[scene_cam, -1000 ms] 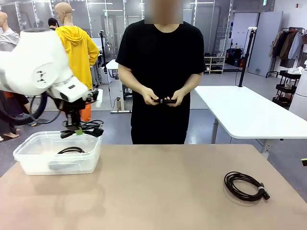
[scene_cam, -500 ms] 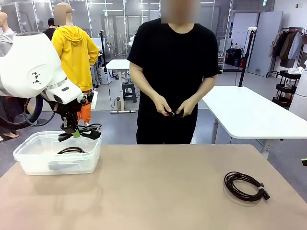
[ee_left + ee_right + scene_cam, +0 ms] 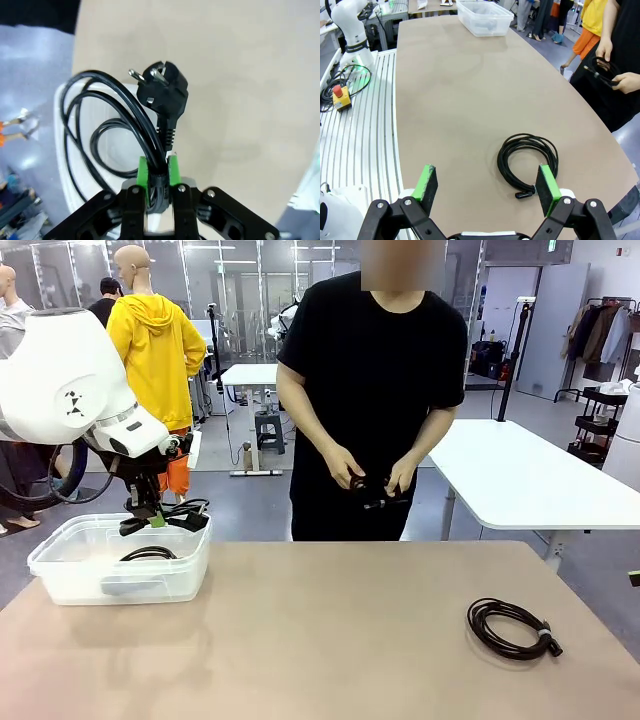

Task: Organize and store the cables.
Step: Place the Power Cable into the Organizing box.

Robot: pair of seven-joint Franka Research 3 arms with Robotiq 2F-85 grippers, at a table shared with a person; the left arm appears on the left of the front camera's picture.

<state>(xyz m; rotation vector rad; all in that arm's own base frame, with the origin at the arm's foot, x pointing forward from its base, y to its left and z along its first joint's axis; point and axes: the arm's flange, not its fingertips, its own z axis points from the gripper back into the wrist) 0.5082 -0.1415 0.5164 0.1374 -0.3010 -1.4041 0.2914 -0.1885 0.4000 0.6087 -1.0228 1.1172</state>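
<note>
The left hand [image 3: 156, 167] pinches a plug cable [image 3: 162, 95] tight over the far-left box [image 3: 170, 575]; lower it inside before letting go.

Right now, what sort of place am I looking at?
Likely a robotics lab: a white robot arm whose left gripper grips a cable above a plastic bin, a yellow emergency-stop box, a white work table.

A white table [image 3: 520, 475] stands beyond the tan table [image 3: 320, 640], with a clothes rack [image 3: 603, 332] at far right.
</note>
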